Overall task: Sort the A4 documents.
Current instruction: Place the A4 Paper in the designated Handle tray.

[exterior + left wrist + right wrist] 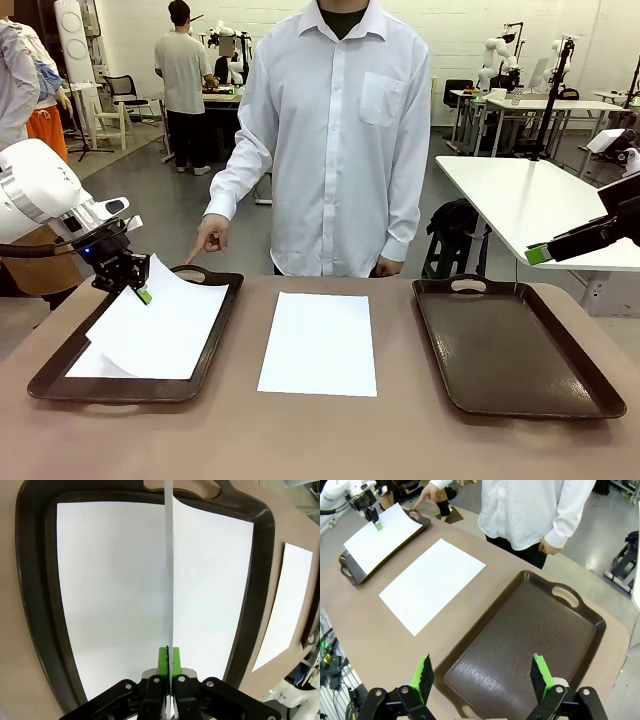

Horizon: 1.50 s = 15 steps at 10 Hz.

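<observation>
While the left gripper [169,661] pinches 1 A4 sheet [160,310] by its edge, the sheet droops over the left tray [120,390].
The gripper should release low and square so the sheet settles flat inside; 1 more sheet [320,343] lies right of the tray, the right gripper [482,667] gapes wide, and a person's hand [212,238] points beyond the tray.

Your front camera faces the person [340,130] across the tabletop [320,440]. Left wrist looks closely down on the left tray [35,605]; right wrist, farther off, shares it.
</observation>
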Each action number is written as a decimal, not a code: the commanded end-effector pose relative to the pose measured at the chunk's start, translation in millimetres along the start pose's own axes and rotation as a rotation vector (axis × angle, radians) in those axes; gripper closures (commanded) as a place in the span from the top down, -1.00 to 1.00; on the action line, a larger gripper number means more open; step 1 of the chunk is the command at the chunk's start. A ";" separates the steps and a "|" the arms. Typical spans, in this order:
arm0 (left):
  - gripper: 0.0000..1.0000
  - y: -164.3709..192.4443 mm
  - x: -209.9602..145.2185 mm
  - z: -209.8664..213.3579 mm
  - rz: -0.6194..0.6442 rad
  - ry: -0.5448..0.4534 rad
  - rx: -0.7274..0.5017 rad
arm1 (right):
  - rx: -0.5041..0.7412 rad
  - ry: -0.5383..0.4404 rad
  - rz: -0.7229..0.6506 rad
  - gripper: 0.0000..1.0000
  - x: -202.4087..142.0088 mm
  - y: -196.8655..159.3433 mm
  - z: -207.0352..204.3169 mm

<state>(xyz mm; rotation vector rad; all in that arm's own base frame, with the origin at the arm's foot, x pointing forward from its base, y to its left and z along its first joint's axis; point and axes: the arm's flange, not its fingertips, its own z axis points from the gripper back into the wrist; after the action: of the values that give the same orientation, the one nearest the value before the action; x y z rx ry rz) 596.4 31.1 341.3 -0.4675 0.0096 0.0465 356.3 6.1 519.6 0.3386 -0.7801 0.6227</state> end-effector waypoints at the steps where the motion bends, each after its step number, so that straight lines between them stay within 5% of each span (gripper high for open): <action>1: -0.59 -2.1 -2.1 0.1 0.009 0.013 0.035 | 0.002 0.001 0.000 1.00 -0.3 0.1 -0.7; 2: -0.59 -2.3 -3.6 2.3 0.002 0.020 0.053 | 0.002 0.001 0.000 1.00 -0.3 0.1 -0.7; 3: -0.20 -2.7 -5.7 5.6 0.001 0.018 0.065 | 0.002 0.001 0.000 1.00 -0.3 0.1 -0.7; 4: -0.53 -5.3 -9.0 10.3 -0.008 0.009 0.071 | 0.002 0.001 0.000 1.00 -0.3 0.1 -0.7; 5: 0.19 -6.0 -10.6 13.0 -0.013 0.007 0.075 | 0.002 0.001 0.000 1.00 -0.3 0.1 -0.7; 6: -0.12 -7.0 -12.7 16.1 -0.016 0.003 0.082 | 0.002 0.001 0.000 1.00 -0.3 0.1 -0.7; 7: 0.58 -8.8 -14.5 19.0 -0.019 -0.004 0.088 | 0.002 0.001 0.000 1.00 -0.3 0.1 -0.7; 8: 0.27 -9.6 -15.5 21.2 -0.019 -0.005 0.095 | 0.002 0.001 0.000 1.00 -0.3 0.1 -0.7; 9: 0.97 -10.7 -15.9 22.3 -0.018 -0.006 0.106 | 0.002 0.001 0.000 1.00 -0.3 0.1 -0.7; 10: 0.66 -9.4 -15.5 22.9 -0.016 -0.004 0.120 | 0.002 0.001 0.000 1.00 -0.3 0.1 -0.7; 11: 1.00 -9.0 -15.7 23.5 -0.017 -0.007 0.121 | 0.002 0.001 0.000 1.00 -0.3 0.1 -0.7; 14: 1.00 -9.3 -18.8 29.3 0.058 -0.058 0.113 | 0.002 0.001 0.000 1.00 -0.3 0.1 -0.7; 15: 1.00 -6.5 -10.0 24.9 -0.024 -0.020 0.088 | 0.002 0.001 0.000 1.00 -0.3 0.1 -0.7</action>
<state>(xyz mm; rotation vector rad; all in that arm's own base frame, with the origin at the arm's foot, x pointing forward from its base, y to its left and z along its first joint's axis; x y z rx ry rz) 586.5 37.0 369.5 -0.3759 -0.0202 0.0572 356.3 6.1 519.6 0.3386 -0.7801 0.6226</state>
